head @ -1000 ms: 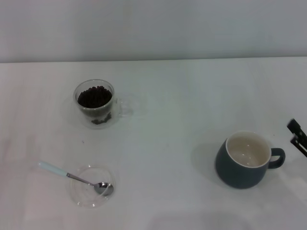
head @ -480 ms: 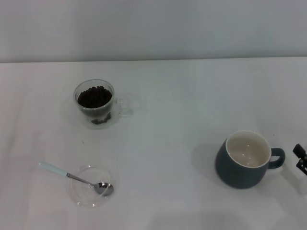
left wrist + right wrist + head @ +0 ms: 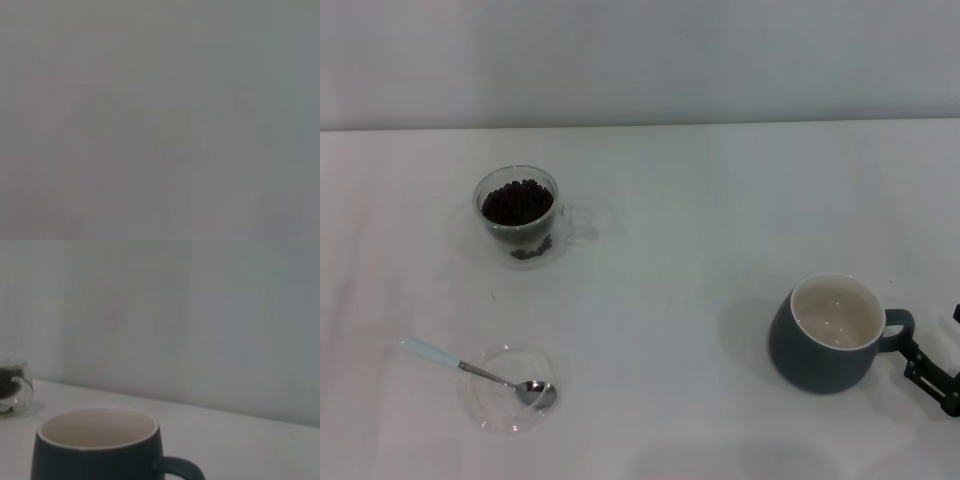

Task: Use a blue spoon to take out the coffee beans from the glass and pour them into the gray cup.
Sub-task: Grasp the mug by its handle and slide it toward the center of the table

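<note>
1. Head view: the gray cup (image 3: 834, 333) is my landmark. The glass (image 3: 519, 214) with the coffee beans (image 3: 517, 202) stands well apart from it, to the left and farther from the robot. The blue spoon (image 3: 470, 368) lies to the left of the cup and nearer to the robot, with its bowl on a clear saucer (image 3: 510, 402). The right gripper (image 3: 932, 378) is just beside the cup's handle; I cannot tell how its fingers stand. The left gripper is not visible.
2. Left wrist view: only a grey blur, nothing to recognise.
3. Right wrist view: the gray cup (image 3: 99, 446) is near and looks empty inside; the glass (image 3: 12, 386) is far behind it.
4. Step, as I judge it: nothing is grasped yet. Next, the right gripper must take the cup by its handle.
5. Against the earlier frames, the right gripper has moved lower and nearer to the cup's handle; the objects did not move.
</note>
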Robot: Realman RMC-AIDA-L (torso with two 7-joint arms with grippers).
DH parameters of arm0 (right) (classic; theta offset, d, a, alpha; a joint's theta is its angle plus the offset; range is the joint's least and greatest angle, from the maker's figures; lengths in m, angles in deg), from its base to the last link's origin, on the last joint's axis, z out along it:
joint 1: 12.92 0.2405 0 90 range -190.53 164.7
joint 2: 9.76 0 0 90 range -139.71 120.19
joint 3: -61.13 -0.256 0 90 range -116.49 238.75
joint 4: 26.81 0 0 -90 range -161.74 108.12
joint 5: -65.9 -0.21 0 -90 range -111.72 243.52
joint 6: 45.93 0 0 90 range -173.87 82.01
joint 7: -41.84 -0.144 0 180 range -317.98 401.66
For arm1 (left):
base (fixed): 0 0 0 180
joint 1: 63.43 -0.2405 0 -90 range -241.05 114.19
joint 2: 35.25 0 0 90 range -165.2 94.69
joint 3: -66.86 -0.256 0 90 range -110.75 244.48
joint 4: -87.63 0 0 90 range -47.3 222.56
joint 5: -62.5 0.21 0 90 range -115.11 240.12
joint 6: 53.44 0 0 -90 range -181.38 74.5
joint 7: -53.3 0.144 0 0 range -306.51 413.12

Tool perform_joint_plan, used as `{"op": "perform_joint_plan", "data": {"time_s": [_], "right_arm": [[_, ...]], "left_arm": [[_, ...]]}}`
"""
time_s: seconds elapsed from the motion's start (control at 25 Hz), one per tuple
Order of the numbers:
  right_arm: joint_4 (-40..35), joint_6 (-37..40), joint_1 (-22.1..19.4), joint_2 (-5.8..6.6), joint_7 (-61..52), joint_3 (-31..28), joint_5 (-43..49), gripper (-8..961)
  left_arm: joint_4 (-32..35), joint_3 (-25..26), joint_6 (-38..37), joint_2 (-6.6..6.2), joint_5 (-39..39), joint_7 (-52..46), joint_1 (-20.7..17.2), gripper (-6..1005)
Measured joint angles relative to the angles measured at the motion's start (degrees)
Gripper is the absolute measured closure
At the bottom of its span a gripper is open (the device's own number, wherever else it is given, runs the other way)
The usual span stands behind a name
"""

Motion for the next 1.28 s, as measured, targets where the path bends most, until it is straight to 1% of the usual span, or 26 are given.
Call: {"op": "perform_joint_plan", "data": {"time_s": [0.44, 0.56, 0.96, 1.2, 1.28], "right_arm": [[-2.20, -3.27, 0.70, 0.01, 0.60, -0.03, 0.18, 96], [-2.29, -3.41, 0.98, 0.01, 0.64, -0.09, 0.19, 169], [-2.39, -3.42, 1.00, 0.01, 0.59, 0.08, 0.30, 354], [-3.51, -3.73, 1.00, -0.02, 0.52, 1.47, 0.37, 600], [-4.32, -4.55, 1.00, -0.04, 0.59, 1.99, 0.36, 612]], "left_arm": [[-0.41, -0.10, -0.05, 0.08, 0.13, 0.00, -0.20, 347], [-0.43, -0.05, -0.08, 0.09, 0.13, -0.04, -0.32, 347], [-0.43, 0.04, 0.03, 0.07, 0.04, 0.07, -0.26, 347], [-0.35, 0.06, 0.70, 0.04, -0.01, 0.10, 0.01, 347], [-0.28, 0.21, 0.89, 0.02, -0.01, 0.10, 0.05, 347]]}}
